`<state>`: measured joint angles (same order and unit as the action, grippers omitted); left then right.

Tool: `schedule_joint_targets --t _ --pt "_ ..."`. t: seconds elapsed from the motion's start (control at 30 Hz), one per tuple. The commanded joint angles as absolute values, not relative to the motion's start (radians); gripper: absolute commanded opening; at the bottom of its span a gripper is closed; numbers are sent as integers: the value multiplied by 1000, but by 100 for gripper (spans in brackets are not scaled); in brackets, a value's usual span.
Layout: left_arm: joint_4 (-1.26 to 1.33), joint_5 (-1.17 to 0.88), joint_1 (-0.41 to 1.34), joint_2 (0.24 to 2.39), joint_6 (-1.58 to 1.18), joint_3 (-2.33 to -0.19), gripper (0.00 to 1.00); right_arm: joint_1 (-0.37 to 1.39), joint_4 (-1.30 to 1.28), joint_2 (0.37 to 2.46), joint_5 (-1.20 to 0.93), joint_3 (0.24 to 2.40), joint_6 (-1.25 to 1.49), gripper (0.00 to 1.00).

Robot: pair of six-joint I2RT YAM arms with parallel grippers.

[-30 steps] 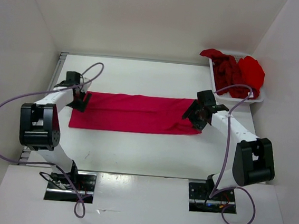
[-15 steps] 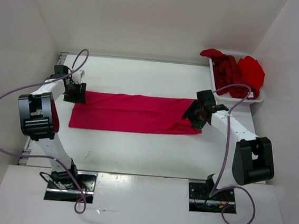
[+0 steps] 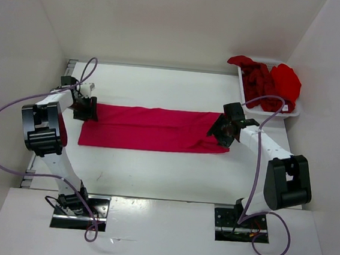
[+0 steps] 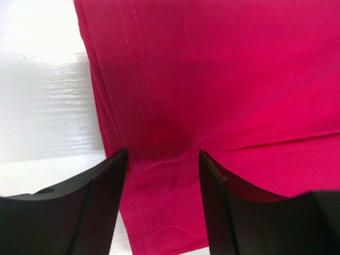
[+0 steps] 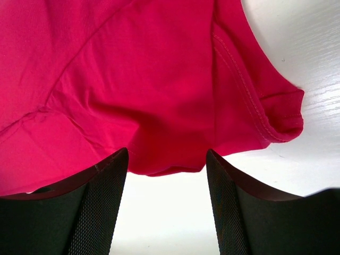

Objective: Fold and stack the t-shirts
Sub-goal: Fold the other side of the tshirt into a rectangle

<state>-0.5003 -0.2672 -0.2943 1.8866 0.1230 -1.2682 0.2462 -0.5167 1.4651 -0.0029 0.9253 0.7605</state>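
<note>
Fingers (image 4: 85, 212) of left gripper (image 3: 87, 109) parted, set down astride the shirt's (image 3: 152, 129) left end, cloth puckered in the gap, not pinched. Same on the right gripper (image 3: 219, 132): fingers (image 5: 90, 212) apart over the right end, curled hem just beside. Shirt folded lengthwise, a long strip across mid-table (image 3: 153, 174). Maroon shirt (image 3: 259, 82) and red shirt (image 3: 286, 81) heaped in basket (image 3: 292, 112), far right.
</note>
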Motion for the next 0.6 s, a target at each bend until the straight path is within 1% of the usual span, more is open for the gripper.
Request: schedule_joint_targets --t 0.0,0.03,0.07,0.2,0.27,0.33,0.47,0.57 --pt "-515 -304 -301 1904 104 -1279 61 252 -503 1470 15 933 746 65" --pt "-515 -304 -301 1904 104 -1279 61 252 -503 1470 15 933 746 65" --pt "-515 -304 -301 1913 104 -1279 59 252 -503 1470 15 933 746 65" --pt "-537 -244 -301 1913 104 -1289 58 252 -512 1460 15 933 746 65" --pt "-528 -215 -301 1892 114 -1289 62 252 -512 1442 25 933 746 65" --pt "-528 -189 -301 1878 123 -1278 64 252 -512 1442 25 933 746 65" --pt "-528 -212 -301 1887 123 -1278 64 252 -512 1442 25 933 736 65" --pt "-538 -238 -301 1897 123 -1278 59 252 -521 1442 25 933 736 64"
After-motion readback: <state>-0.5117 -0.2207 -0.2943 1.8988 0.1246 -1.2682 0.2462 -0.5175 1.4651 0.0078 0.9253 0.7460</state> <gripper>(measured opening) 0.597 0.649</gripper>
